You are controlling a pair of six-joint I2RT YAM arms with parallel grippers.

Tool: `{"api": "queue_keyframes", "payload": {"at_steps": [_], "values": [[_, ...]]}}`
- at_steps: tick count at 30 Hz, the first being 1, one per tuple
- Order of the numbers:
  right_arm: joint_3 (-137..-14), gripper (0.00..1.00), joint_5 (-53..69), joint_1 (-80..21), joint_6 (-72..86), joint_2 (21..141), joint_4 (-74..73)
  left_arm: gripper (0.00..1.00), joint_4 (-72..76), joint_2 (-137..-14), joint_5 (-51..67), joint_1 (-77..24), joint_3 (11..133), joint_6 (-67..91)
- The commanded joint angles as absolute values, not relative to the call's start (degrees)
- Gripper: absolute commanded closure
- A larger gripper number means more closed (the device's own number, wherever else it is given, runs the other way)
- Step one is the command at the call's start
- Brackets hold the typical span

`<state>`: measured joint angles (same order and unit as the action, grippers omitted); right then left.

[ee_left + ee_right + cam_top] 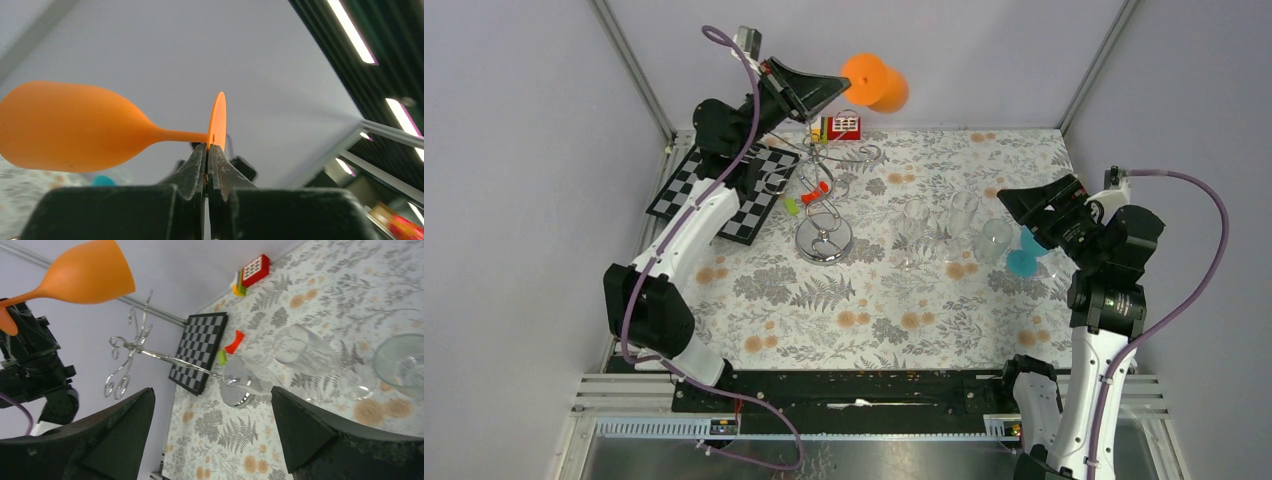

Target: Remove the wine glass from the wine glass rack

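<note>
l hand [208, 149] pinching wine glass [65, 127] foot, off rack [824, 240], r hand [210, 397] spread

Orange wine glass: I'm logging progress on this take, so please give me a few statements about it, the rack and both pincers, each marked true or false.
1. The left pincer is shut on the foot of the orange wine glass. True.
2. The glass hangs on the wine glass rack. False: it is held in the air, clear of the rack.
3. The right pincer is shut on a clear glass. False: it is open and holds nothing.
4. The rack stands upright beside the chessboard. True.
</note>
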<state>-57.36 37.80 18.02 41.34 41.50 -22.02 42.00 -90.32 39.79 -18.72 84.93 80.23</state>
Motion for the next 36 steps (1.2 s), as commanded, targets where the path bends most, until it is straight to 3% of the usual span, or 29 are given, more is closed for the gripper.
{"api": "queue_keyframes", "payload": {"at_steps": [1,7,12,18,25,36], "values": [[-52.7,0.06,47.1,17.7,52.3,41.3,-2.6,1.00,52.4,-86.8,40.5,-24.3,86.8,87.2],[-45.3,0.05,50.4,17.7,82.4,43.7,37.5,1.00,53.1,-86.0,36.7,-28.7,84.4,95.1],[-46.3,0.06,48.6,17.3,94.5,46.7,52.1,1.00,55.2,-85.0,33.5,-29.9,80.8,106.9],[-49.6,0.06,48.6,12.7,96.2,47.8,53.8,1.00,55.2,-84.3,31.6,-32.2,81.0,109.1],[-52.4,0.08,48.0,8.2,88.4,47.1,44.3,1.00,54.9,-84.3,32.3,-33.9,83.2,109.1],[-53.0,0.17,47.8,3.7,91.0,50.9,51.8,1.00,53.0,-82.5,32.2,-34.6,83.3,107.4]]}}
